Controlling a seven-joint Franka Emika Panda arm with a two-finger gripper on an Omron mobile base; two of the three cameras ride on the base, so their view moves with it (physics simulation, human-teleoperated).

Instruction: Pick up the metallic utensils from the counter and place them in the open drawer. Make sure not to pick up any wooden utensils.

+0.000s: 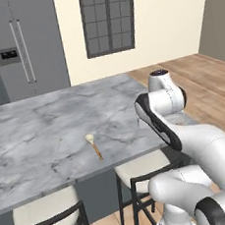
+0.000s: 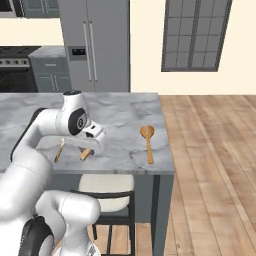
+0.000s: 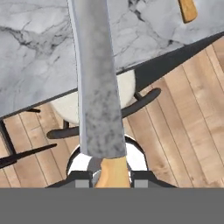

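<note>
My gripper (image 3: 113, 181) is shut on the knife (image 3: 97, 87), one of the metallic utensils. Its short orange handle sits between the fingers and the grey-blue blade points away from the hand. In the right base view the gripper (image 2: 95, 145) hangs low over the marble counter (image 2: 125, 115) near its front edge, and the knife's orange handle (image 2: 86, 154) shows below it. A small spoon (image 1: 93, 146) with a cream head and thin wooden handle lies on the counter (image 1: 37, 128) just left of the hand. The large wooden spoon (image 2: 147, 142) lies to the right. The open drawer is out of view.
Two cream-seated stools (image 1: 44, 216) (image 1: 140, 168) stand under the counter's front edge; one stool (image 3: 65, 105) shows below the blade. A steel fridge (image 2: 92, 45) and a window (image 2: 195, 35) are at the back. Wooden floor (image 2: 215, 160) lies right of the counter.
</note>
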